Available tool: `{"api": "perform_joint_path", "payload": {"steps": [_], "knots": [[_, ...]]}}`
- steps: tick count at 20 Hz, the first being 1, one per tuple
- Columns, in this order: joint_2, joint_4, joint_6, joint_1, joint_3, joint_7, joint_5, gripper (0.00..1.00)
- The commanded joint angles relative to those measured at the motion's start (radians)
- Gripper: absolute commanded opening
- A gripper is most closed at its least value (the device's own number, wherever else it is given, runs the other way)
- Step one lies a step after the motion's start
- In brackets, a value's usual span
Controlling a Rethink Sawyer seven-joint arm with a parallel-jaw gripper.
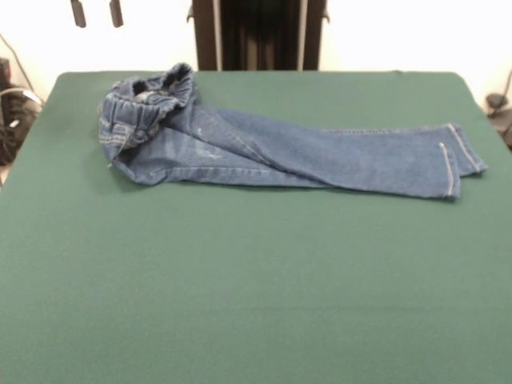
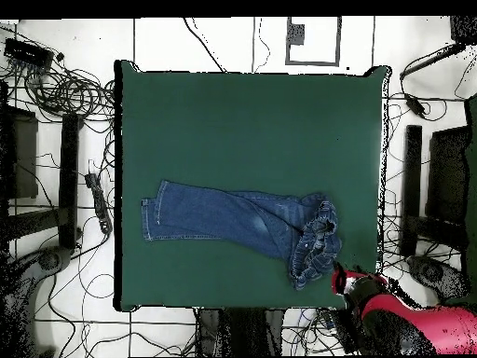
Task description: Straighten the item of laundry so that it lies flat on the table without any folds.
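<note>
Front view. One pair of small blue denim jeans, lying on the dark green table. Position: toward the table's far edge, near the black pedestal, running crosswise. The waist end sits left of the pedestal, bunched into a raised, crumpled heap with the elastic waistband turned open and upward. The two legs stretch away to the right, one lapped over the other, cuffs ending close to the table's right edge. Pale faded patches show on the thighs. The gripper appears only as two dark fingertips at the picture's upper edge, left of the pedestal, standing apart from one another, well above the jeans and touching nothing.

Overhead view. The jeans lie in the half of the table nearer the robot's base, legs flat, waistband rumpled at the end closest to the red arm. The arm hangs off the table's corner, just beside the waistband. Loose cables ring the table on the floor.
</note>
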Motion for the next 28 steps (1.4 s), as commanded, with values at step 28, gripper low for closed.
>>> {"api": "perform_joint_path", "payload": {"steps": [28], "knots": [[-0.15,0.013,-0.057,0.744,-0.397,0.342,0.081,1.0]]}}
